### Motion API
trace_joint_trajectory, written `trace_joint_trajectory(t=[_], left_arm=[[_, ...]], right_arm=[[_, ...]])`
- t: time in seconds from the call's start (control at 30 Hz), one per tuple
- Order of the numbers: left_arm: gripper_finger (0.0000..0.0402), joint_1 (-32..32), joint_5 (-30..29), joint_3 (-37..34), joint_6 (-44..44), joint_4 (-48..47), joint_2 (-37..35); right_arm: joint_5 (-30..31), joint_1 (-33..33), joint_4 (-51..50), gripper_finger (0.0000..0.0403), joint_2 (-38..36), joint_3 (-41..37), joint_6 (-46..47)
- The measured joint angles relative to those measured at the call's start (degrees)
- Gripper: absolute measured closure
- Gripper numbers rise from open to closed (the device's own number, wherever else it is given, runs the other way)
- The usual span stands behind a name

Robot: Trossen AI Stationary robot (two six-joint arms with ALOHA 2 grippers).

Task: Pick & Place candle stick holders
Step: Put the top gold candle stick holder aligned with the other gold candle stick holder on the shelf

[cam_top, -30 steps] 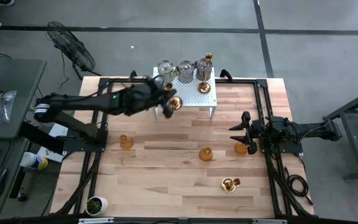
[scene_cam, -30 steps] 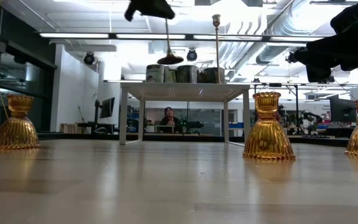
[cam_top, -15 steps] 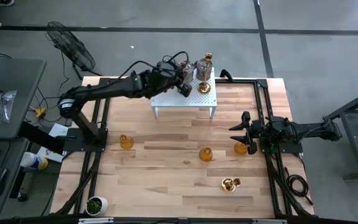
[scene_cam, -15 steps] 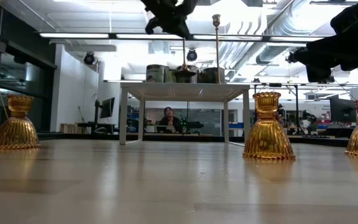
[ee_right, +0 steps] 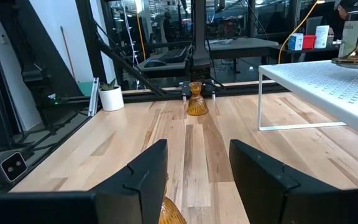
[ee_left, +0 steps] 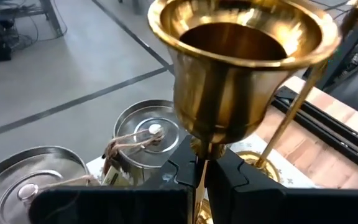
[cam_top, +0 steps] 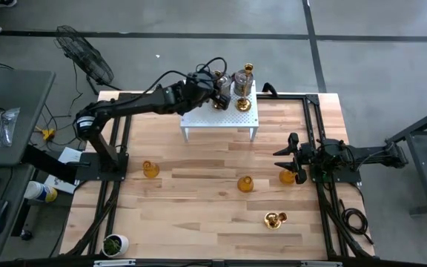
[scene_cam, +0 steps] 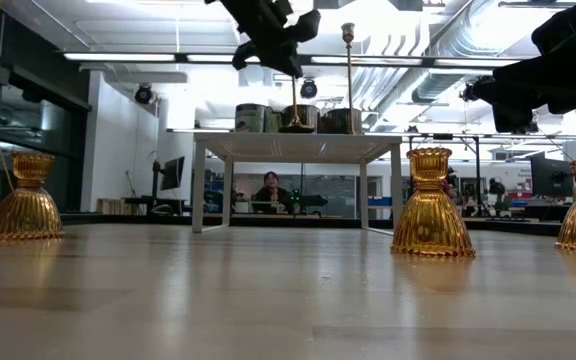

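Observation:
My left gripper (cam_top: 218,97) is over the white perforated stand (cam_top: 232,119) and is shut on a shiny gold stemmed holder (ee_left: 241,56). Its round base (scene_cam: 295,124) hangs at the level of the silver lidded canisters on the stand. Whether the base touches the stand, I cannot tell. A tall slim gold holder (cam_top: 247,71) stands at the stand's far right. Three amber glass cups (cam_top: 150,169) (cam_top: 245,183) (cam_top: 288,176) stand on the table. Another gold holder (cam_top: 274,219) lies near the right front. My right gripper (ee_right: 197,180) waits open at the right, just above an amber cup (ee_right: 171,213). My left gripper pinches the gold holder's thin stem (ee_left: 202,163) just under its cup, between the two fingers. The fingers come from the table's left, slanting a little downward, and lie across the stem. The holder stays upright, its cup above the fingers and its base below them.
Two silver lidded canisters stand close beside the held holder, and the tall holder's base (ee_left: 253,160) is just beyond it. A small white pot with a plant (cam_top: 115,242) sits at the table's near left corner. Black rails (cam_top: 313,133) run along the table's sides.
My left gripper has carried the gold holder from the stand's near left edge toward the far edge and a little rightward, in over the stand among the silver lidded canisters, turning somewhat on the way. The holder has stayed upright in the shut fingers.

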Motion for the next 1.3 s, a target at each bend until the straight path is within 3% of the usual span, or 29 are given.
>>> trace_joint_trajectory(t=[1.3], left_arm=[[0.0392, 0.0, -1.4, 0.0, 1.2, 2.0, 3.7]], right_arm=[[0.0, 0.0, 0.0, 0.0238, 0.0, 0.0, 0.0]])
